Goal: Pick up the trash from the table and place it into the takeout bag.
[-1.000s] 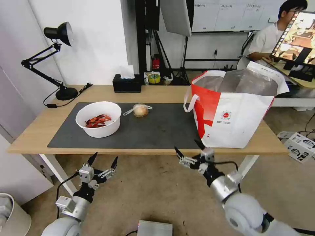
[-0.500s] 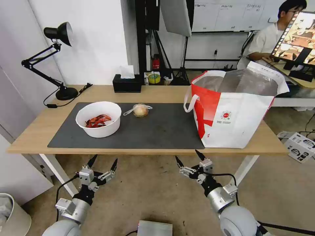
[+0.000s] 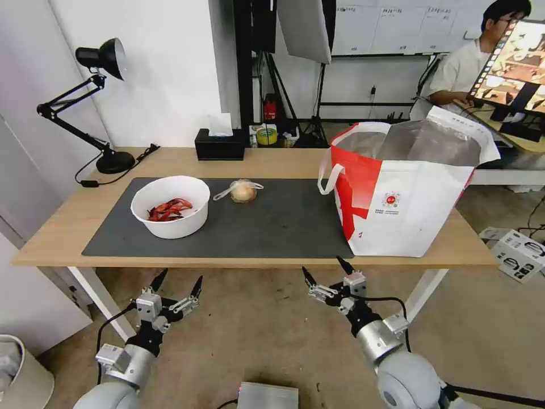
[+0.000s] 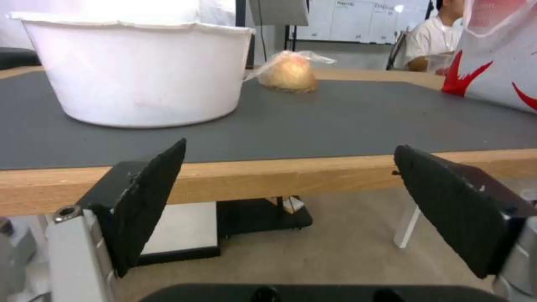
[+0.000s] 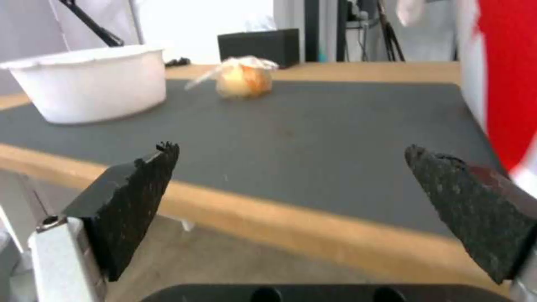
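Note:
A white round bowl with red crayfish shells stands on the dark grey mat toward the left of the table. A small clear bag with a beige lump lies behind the mat's middle. The white-and-red takeout bag stands open at the table's right end. Both grippers hang below the table's front edge. My left gripper is open, below the bowl. My right gripper is open, near the takeout bag's front corner. The bowl and small bag also face the wrist cameras.
A black desk lamp stands at the table's back left with its cord. A black tissue box sits at the back edge. White table legs flank my arms. A bin stands on the floor at left.
My right gripper has dropped from the table's front edge by the takeout bag to just below it and drawn back. The left gripper has sunk slightly. Objects on the table are unchanged.

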Tool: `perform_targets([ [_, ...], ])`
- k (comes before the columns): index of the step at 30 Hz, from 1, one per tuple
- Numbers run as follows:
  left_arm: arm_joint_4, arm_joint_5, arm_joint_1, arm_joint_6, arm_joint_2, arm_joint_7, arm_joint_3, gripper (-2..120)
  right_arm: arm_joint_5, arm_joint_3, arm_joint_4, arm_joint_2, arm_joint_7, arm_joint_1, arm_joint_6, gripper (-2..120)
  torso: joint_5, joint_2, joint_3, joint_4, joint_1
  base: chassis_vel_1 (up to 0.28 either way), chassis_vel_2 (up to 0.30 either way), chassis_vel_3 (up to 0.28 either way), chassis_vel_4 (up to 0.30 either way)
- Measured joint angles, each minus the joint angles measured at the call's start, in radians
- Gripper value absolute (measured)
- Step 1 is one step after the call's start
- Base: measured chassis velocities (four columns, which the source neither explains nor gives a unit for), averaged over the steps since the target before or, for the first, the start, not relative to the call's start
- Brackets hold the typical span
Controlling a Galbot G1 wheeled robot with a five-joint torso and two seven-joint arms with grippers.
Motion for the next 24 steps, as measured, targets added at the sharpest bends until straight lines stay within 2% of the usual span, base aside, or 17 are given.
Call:
perform_targets([
  [4,0.003,-0.001,-0.009,0.0,0.008,0.0,0.006,100,0.067,-0.047,-0.015,0.004,-0.007,0.115,-0.05,100,-0.0003,0.0,0.0,-0.0005,0.0,0.0,0.0,0.0,0.0],
  [6,0.004,-0.001,-0.01,0.0,0.006,-0.001,0.009,100,0.085,-0.1,-0.048,0.019,-0.006,0.216,-0.068,100,-0.0001,0.0,0.0,0.0001,0.0,0.0,0.0,0.0,0.0],
  [7,0.004,-0.001,-0.01,0.0,0.006,-0.001,0.009,100,0.085,-0.1,-0.048,0.019,-0.006,0.216,-0.068,100,-0.0001,0.0,0.0,0.0001,0.0,0.0,0.0,0.0,0.0],
  [10,0.004,-0.001,-0.009,0.0,0.002,-0.001,0.011,100,0.114,-0.189,-0.129,0.055,0.012,0.374,-0.094,100,-0.0002,0.0,0.0,0.0,0.0,0.0,0.0,0.0,0.0],
  [11,0.004,-0.001,-0.009,0.0,0.002,-0.001,0.011,100,0.114,-0.189,-0.129,0.055,0.012,0.374,-0.094,100,-0.0002,0.0,0.0,0.0,0.0,0.0,0.0,0.0,0.0],
  [14,0.005,-0.001,-0.006,0.0,0.003,-0.001,0.007,100,0.164,-0.264,-0.209,0.095,0.029,0.509,-0.13,100,-0.0002,0.0,0.0,0.0,0.0,0.0,0.0,0.0,0.0],
  [22,0.008,-0.001,-0.005,-0.001,0.002,-0.001,0.005,100,0.251,-0.356,-0.361,0.177,0.04,0.713,-0.185,100,-0.0001,0.0,0.0,0.0,0.0,0.0,0.0,0.0,0.0],
  [24,0.01,-0.001,-0.007,-0.002,0.0,-0.001,0.006,100,0.262,-0.385,-0.445,0.217,0.042,0.785,-0.194,100,-0.0003,0.0,0.0,0.0,0.0,0.0,0.0,0.0,0.0],
])
